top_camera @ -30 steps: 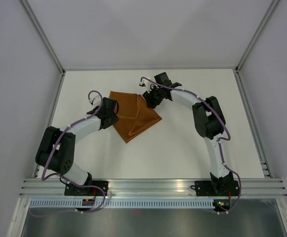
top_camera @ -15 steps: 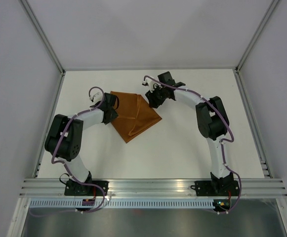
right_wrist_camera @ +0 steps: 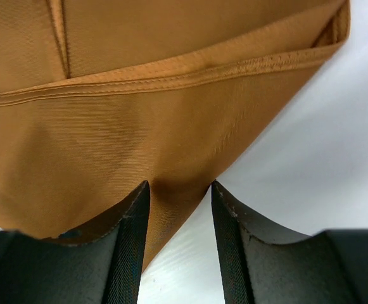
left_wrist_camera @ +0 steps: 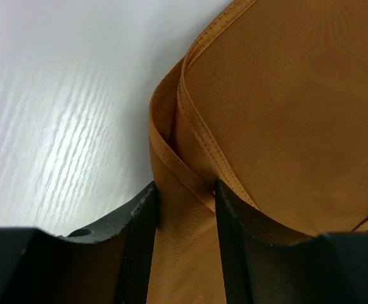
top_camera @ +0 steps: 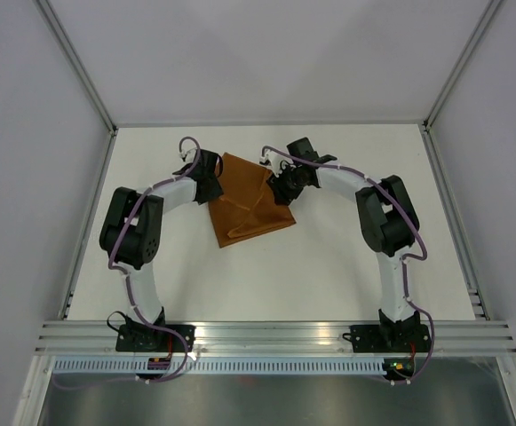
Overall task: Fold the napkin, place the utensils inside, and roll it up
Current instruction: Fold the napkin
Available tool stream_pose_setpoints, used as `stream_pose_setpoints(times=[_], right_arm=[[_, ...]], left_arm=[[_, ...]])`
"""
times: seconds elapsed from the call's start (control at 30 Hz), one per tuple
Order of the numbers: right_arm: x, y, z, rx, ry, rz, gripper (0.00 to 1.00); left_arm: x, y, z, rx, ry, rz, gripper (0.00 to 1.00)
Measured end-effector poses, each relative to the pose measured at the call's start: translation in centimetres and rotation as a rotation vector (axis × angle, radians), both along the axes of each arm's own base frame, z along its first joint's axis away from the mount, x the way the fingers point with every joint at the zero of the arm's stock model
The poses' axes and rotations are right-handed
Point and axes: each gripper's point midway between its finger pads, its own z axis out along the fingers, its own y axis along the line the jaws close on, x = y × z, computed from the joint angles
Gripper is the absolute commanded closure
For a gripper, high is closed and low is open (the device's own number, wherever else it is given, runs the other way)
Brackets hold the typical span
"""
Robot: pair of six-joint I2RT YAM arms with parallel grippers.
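Observation:
The rust-orange napkin (top_camera: 250,211) lies folded over itself near the table's far middle. My left gripper (top_camera: 213,180) sits at its left edge and my right gripper (top_camera: 284,188) at its upper right edge. In the left wrist view the napkin (left_wrist_camera: 285,114) fills the gap of the left gripper (left_wrist_camera: 185,190), a hemmed fold crossing between the parted fingers. In the right wrist view a corner of the napkin (right_wrist_camera: 139,126) reaches partway into the right gripper (right_wrist_camera: 179,187); bare table shows in the rest of the gap. Both stand open. The utensils are out of view.
The white table (top_camera: 355,266) is fenced by grey walls and aluminium rails on three sides. Both arms arch inward from their bases at the near edge, elbows out toward the side walls.
Both grippers moved right, the left one also away from the near edge and the right one slightly toward it. The napkin turned and shifted with them, its top corner now farther right and its folded shape narrower.

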Motion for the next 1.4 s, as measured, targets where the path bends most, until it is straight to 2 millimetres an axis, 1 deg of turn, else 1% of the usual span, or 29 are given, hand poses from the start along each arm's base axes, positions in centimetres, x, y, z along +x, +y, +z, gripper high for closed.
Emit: stream_pose_setpoints(times=[0.17,0.37,0.5,0.63,0.8,0.93,0.97,1.03,1.1,1.13,1.17,1.2,1.23,1.27,1.3,1.37,1.4], right_arm=[[-0.6,-0.5,1.6,0.004,-0.029,-0.007,0.50],[-2.0,-1.4,3.3,0.004,-0.052,-0.015,0.50],[-3.3,-2.2,3.9,0.003,-0.056,-0.017,0.50],[-4.3,-2.7,4.5,0.005,-0.064,-0.016,0.50],[-5.3,-3.2,5.1,0.007,-0.091,-0.001,0.50],[-6.1,-3.7,5.3,0.004,-0.122,0.021,0.48],[-6.3,-3.9,5.4,0.003,-0.130,0.027,0.48],[-6.7,-3.9,5.7,0.001,-0.149,0.044,0.48],[-6.8,-3.6,6.0,-0.003,-0.171,0.066,0.48],[-6.9,-3.3,6.0,-0.006,-0.179,0.079,0.48],[-7.1,-2.8,5.9,-0.010,-0.194,0.100,0.48],[-7.5,-2.2,5.7,-0.019,-0.205,0.123,0.47],[-8.2,-1.5,5.4,-0.025,-0.212,0.155,0.47],[-9.0,-0.7,5.0,-0.028,-0.216,0.187,0.47],[-9.7,0.0,4.7,-0.028,-0.219,0.215,0.47],[-11.2,1.2,4.1,-0.027,-0.219,0.270,0.47],[-11.7,1.6,3.9,-0.024,-0.221,0.289,0.47]], left_arm=[[1.2,-1.8,0.0,0.019,-0.003,-0.113,0.53],[2.2,-4.7,0.1,0.029,-0.007,-0.254,0.51],[2.7,-7.0,0.1,0.031,-0.017,-0.336,0.50],[2.8,-8.8,0.2,0.023,-0.027,-0.388,0.47],[2.7,-9.4,0.3,0.012,-0.034,-0.406,0.37],[2.2,-8.7,1.0,0.006,-0.035,-0.398,0.32],[2.0,-8.3,1.6,0.004,-0.039,-0.394,0.31],[1.9,-7.5,3.6,-0.009,-0.072,-0.382,0.30],[1.9,-6.5,6.5,-0.024,-0.131,-0.364,0.27],[1.8,-5.9,8.3,-0.034,-0.168,-0.354,0.26],[1.8,-5.3,10.1,-0.045,-0.211,-0.344,0.23],[1.6,-4.7,11.9,-0.062,-0.256,-0.339,0.19],[1.3,-4.0,13.6,-0.077,-0.298,-0.329,0.03],[1.0,-3.4,15.1,-0.097,-0.342,-0.325,0.00],[0.8,-2.8,16.3,-0.128,-0.379,-0.317,0.00],[0.1,-1.4,18.0,-0.179,-0.443,-0.298,0.12],[-0.3,-0.8,18.5,-0.206,-0.464,-0.296,0.14]])
